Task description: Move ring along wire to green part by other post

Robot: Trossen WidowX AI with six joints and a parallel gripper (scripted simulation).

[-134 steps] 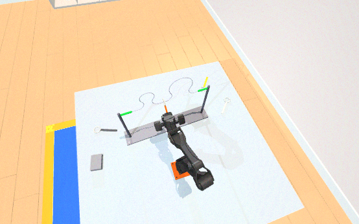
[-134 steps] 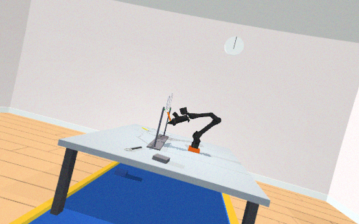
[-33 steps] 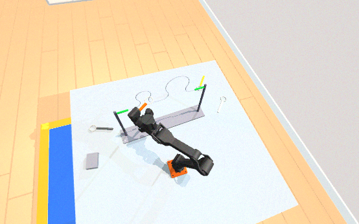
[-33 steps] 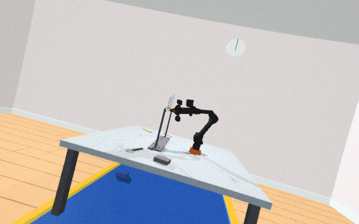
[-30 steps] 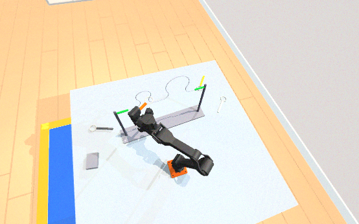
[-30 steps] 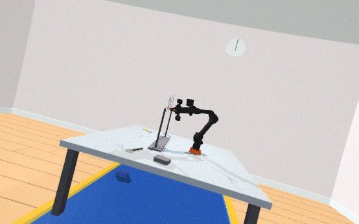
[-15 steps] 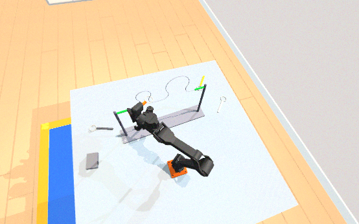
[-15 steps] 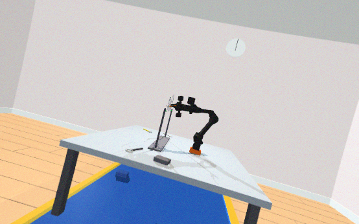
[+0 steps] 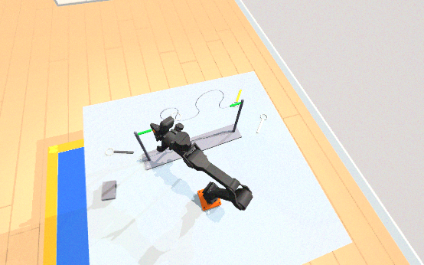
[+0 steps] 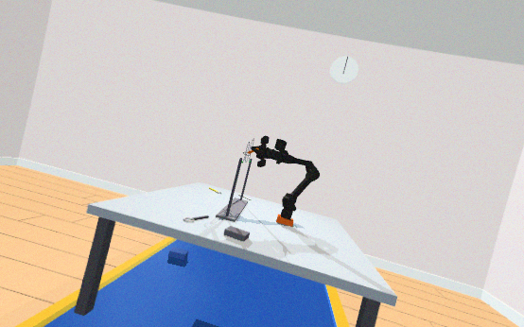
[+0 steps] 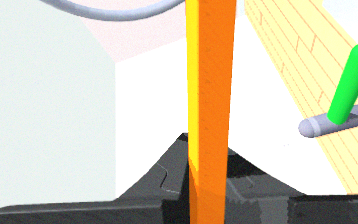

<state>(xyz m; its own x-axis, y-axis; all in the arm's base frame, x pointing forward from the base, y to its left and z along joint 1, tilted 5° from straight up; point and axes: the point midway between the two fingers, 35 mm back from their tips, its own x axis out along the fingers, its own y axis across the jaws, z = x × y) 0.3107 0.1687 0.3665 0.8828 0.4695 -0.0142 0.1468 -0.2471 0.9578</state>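
Note:
My gripper (image 9: 155, 130) (image 10: 253, 150) (image 11: 207, 144) is shut on the orange handle (image 9: 154, 131) (image 10: 250, 152) (image 11: 215, 75), which runs upright through the wrist view. The pale ring (image 9: 176, 116) shows in the top view at the wire's left loop, beyond the gripper; whether the wire runs through it is too small to tell. The thin grey wire (image 9: 208, 90) winds between the left green part (image 9: 145, 132) and the right green part (image 9: 236, 104). A grey curve crosses the wrist view's top left. One green part (image 11: 352, 82) shows at its right, on a post.
The left post (image 9: 142, 147) and right post (image 9: 238, 118) stand on a grey base (image 9: 216, 139). A dark-handled ring tool (image 9: 123, 152), a white ring tool (image 9: 260, 125), a yellow stick (image 9: 239, 94) and a grey block (image 9: 109, 190) (image 10: 236, 233) lie around the stand.

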